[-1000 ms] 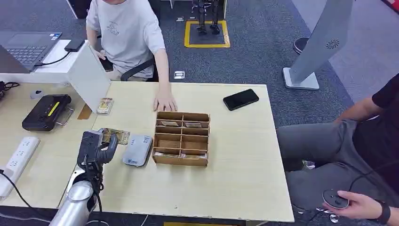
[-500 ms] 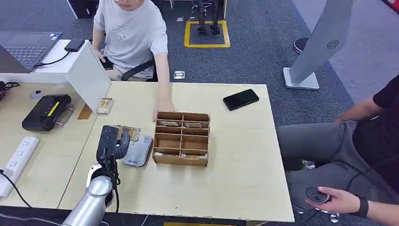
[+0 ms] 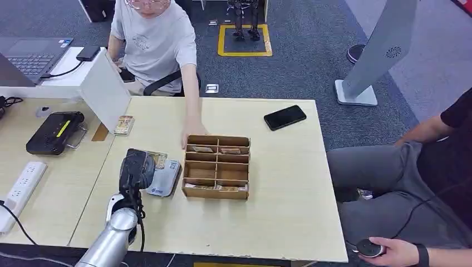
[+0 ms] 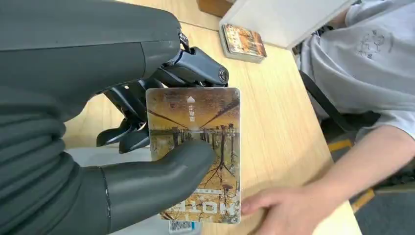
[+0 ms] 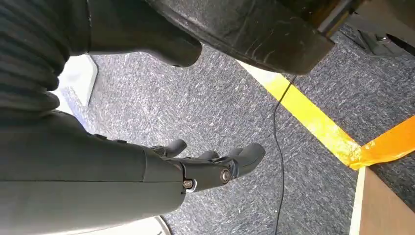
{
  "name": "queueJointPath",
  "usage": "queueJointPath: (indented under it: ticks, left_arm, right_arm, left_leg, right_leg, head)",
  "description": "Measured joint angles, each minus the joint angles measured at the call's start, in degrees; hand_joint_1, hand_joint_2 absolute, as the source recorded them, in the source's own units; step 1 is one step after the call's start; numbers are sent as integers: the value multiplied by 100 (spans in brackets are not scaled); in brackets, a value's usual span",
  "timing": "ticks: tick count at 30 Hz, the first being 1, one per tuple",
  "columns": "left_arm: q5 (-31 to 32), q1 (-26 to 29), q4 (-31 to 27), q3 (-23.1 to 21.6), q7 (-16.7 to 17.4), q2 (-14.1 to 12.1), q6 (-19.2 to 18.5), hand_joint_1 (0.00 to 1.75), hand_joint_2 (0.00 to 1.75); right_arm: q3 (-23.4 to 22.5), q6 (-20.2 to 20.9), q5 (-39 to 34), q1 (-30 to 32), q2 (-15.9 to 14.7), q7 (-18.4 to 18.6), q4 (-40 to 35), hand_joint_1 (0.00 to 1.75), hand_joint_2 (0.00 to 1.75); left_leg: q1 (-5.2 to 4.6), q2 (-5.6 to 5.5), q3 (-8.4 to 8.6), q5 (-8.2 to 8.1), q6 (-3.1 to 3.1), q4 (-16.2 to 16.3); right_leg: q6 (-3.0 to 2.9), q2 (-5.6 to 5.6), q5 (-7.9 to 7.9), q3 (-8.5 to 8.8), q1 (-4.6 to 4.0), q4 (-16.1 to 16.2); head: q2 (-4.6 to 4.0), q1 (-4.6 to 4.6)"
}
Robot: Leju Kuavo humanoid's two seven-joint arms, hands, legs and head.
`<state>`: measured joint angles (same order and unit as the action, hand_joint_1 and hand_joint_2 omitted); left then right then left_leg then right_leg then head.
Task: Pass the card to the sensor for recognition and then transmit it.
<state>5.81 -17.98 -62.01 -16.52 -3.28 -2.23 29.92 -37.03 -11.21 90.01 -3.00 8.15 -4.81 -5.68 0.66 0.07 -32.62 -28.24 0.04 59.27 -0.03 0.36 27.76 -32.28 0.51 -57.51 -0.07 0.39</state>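
My left hand (image 3: 136, 167) holds a card (image 3: 157, 159) printed with a brown landscape, over the grey sensor pad (image 3: 165, 179) on the wooden table (image 3: 278, 183). In the left wrist view the thumb (image 4: 161, 169) presses the card (image 4: 200, 147) against the darker fingers (image 4: 195, 68) behind it. A person's hand (image 4: 288, 208) lies on the table just beyond the card's far edge. My right hand (image 5: 205, 164) hangs over grey carpet, fingers apart and holding nothing.
A wooden divided box (image 3: 216, 166) with cards in its compartments stands right of the sensor; the seated person's hand (image 3: 191, 136) touches its back left corner. A black phone (image 3: 285, 117), a stack of cards (image 3: 124, 124), a black device (image 3: 54, 132) and a power strip (image 3: 21, 186) lie around.
My left hand has carried the card to the right, from left of the sensor to over it. The seated person's hand stays at the box's back corner.
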Motion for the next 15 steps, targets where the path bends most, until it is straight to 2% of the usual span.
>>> queueJointPath:
  ticks: [4, 7, 12, 15]
  left_arm:
    - [61, -73, 372, 0, -136, 33, 219, 175, 175]
    - [484, -77, 629, 0, -131, 33, 539, 175, 175]
    - [816, -66, 973, 4, -90, 31, 658, 175, 175]
    - [1209, -66, 1147, 15, -48, 24, 850, 175, 175]
  right_arm:
    - [2, 0, 0, -1, 0, 2, -2, 0, 175]
    - [7, 15, 0, -1, 0, 4, -2, 0, 175]
    - [28, 17, 0, 1, 0, 24, -11, 0, 175]
    - [68, 48, 0, 0, 0, 28, -17, 0, 175]
  left_leg:
    - [0, 0, 0, 0, 0, 0]
    - [0, 0, 0, 0, 0, 0]
    - [1, -1, -1, 0, 0, -1]
    - [1, -2, -2, 0, 0, -2]
  right_leg:
    - [0, 0, 0, 1, 0, 0]
    - [0, 0, 0, 0, 0, 0]
    - [0, -1, 0, 0, 0, 0]
    - [0, -2, 0, 3, 0, 0]
  head:
    - [0, 0]
    - [0, 0]
    - [0, 0]
    - [0, 0]
